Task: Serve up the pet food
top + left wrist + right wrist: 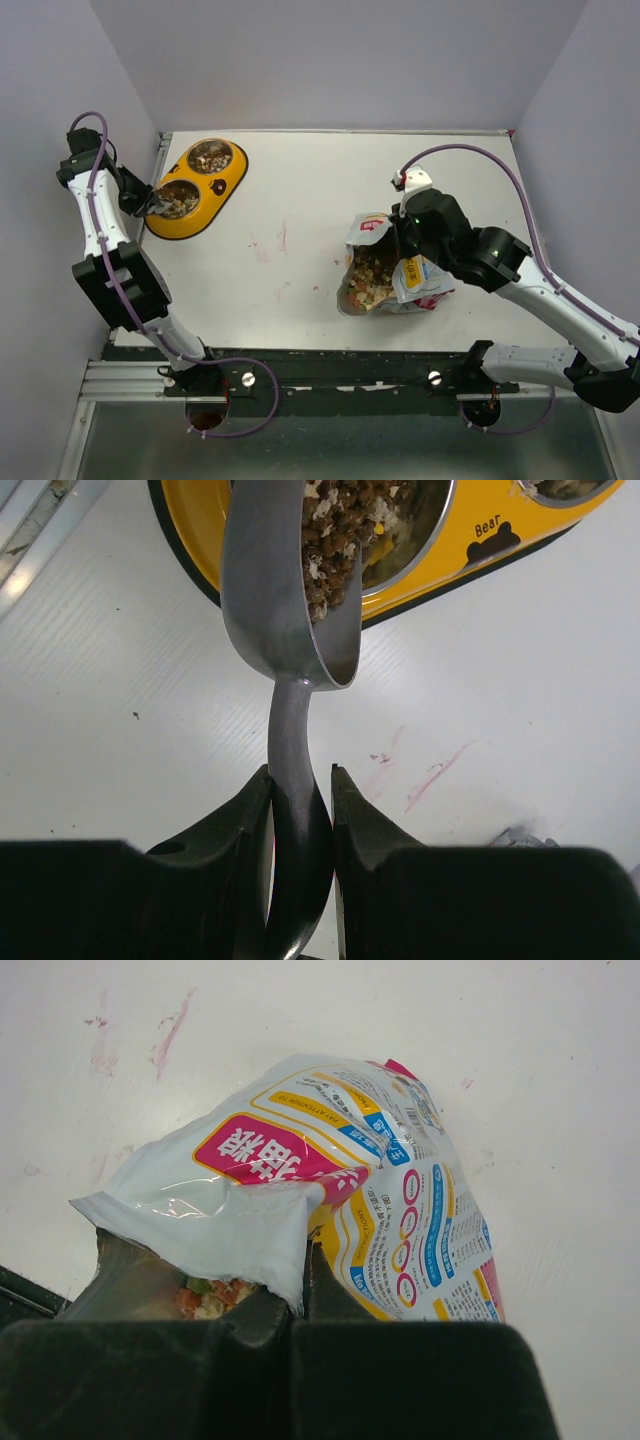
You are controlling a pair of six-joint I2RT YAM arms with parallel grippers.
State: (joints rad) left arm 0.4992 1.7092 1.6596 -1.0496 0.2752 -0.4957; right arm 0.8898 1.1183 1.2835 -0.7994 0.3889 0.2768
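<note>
Right claw point(297, 1288) pinching pouch point(380, 1160), kibble point(372, 278) clearer overhead

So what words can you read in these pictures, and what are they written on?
"Bear": on the side of the yellow bowl, next to a little bear face.
The pouch: big white characters on a pink patch, upside down, so I cannot read them.
The pouch's small print and barcode numbers: too tiny to read.
Other writing shows on the pouch's yellow and blue bands, such as "PAY ATTENTION TO".

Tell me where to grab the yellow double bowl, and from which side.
I'd pinch the yellow double bowl by its edge at the waist between its cups, from above on the right: that edge is bare, while the left gripper holds the scoop over the near-left cup.
</note>
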